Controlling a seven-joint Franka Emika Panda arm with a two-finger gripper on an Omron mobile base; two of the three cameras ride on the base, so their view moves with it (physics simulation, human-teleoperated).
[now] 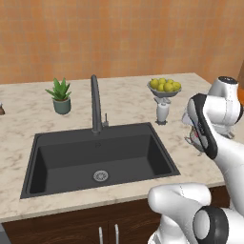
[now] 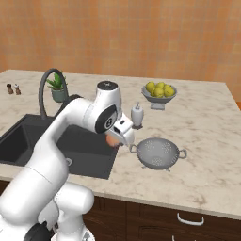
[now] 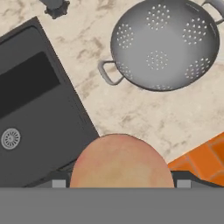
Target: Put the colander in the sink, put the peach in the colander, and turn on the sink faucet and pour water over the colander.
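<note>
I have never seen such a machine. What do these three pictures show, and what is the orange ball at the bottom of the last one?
It is a white robot arm in a rendered kitchen. Two pictures come from cameras behind it, one on its left and one on its right. The third looks down from its hand. The counter carries a colander, a fruit bowl and a plant, beside the sink and faucet. The ball is a peach, which the gripper holds above the counter.
</note>
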